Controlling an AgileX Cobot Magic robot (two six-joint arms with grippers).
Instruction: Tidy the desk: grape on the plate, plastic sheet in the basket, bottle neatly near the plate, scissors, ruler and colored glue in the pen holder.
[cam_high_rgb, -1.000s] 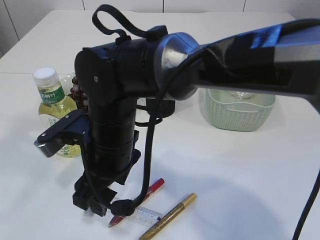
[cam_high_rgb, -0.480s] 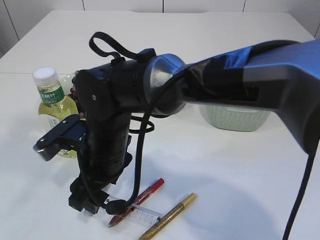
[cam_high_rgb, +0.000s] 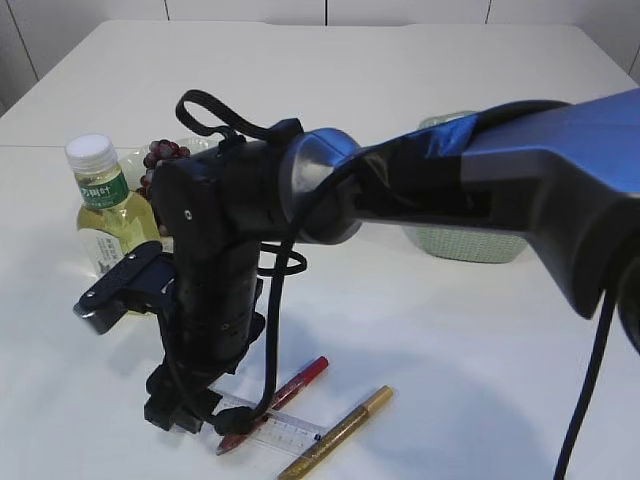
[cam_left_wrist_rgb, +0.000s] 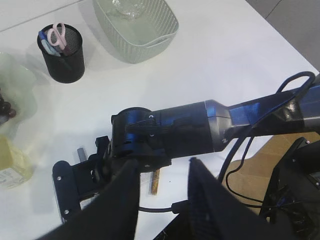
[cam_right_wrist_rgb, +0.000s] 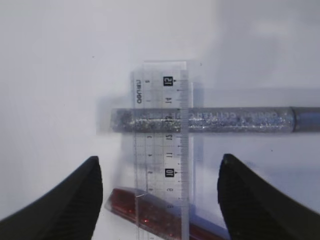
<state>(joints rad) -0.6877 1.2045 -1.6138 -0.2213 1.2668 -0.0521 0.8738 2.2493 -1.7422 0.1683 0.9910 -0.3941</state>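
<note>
My right gripper (cam_right_wrist_rgb: 160, 200) is open and hovers just above the clear ruler (cam_right_wrist_rgb: 160, 145), its jaws on either side of it. The ruler lies across a glittery gold glue pen (cam_right_wrist_rgb: 200, 120) and a red glue pen (cam_right_wrist_rgb: 155, 217). In the exterior view the gripper (cam_high_rgb: 180, 412) hangs low at the ruler's (cam_high_rgb: 283, 430) left end, beside the red pen (cam_high_rgb: 295, 385) and gold pen (cam_high_rgb: 340, 432). The bottle (cam_high_rgb: 105, 205) stands next to the grapes (cam_high_rgb: 160, 158). My left gripper (cam_left_wrist_rgb: 160, 200) is open and empty, high above the table. Scissors (cam_left_wrist_rgb: 60, 35) stand in the black pen holder (cam_left_wrist_rgb: 61, 57).
A green basket (cam_left_wrist_rgb: 135, 25) holds the crumpled plastic sheet (cam_left_wrist_rgb: 125, 6). The pale plate (cam_left_wrist_rgb: 17, 90) lies at the left. My right arm (cam_high_rgb: 420, 190) stretches across the table and hides most of the basket (cam_high_rgb: 470, 242) in the exterior view.
My right arm has sunk lower and drawn slightly forward over the ruler. The grapes behind it now show more. The ruler and pens have not moved.
</note>
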